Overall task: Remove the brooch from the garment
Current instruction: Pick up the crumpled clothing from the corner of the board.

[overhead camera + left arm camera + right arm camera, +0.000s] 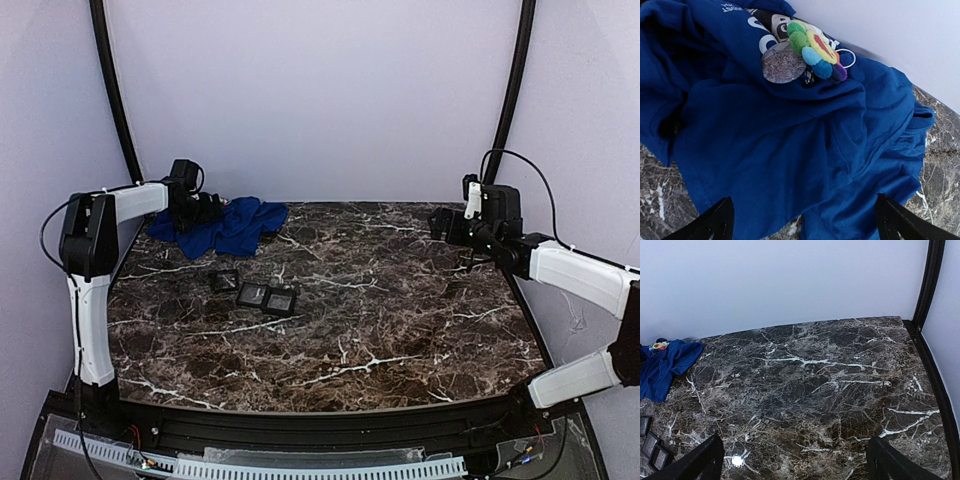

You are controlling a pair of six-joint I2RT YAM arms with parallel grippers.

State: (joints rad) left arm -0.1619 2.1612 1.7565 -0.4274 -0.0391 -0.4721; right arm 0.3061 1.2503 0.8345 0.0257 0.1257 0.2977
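Jaws wide apart on both. Left gripper [807, 227] hovers over the garment [765, 150] — crumpled soft blue cloth at the far-left corner of the dark veined marble table [815, 390]. Brooch [816, 50] is fuzzy and flower-shaped, green/blue/purple petals round a yellow centre, on the cloth's upper folds, touching a mottled grey disc [783, 64]. Right gripper [795, 462] hangs over the marble, well apart.

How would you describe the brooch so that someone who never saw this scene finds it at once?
On the dark marble table, look at the far left corner, where a crumpled blue garment lies. Near its far edge sits the brooch, a small flower of fuzzy petals. Unlike the grey disc beside it, it is multicoloured: green, blue, purple, with a yellow and red centre.
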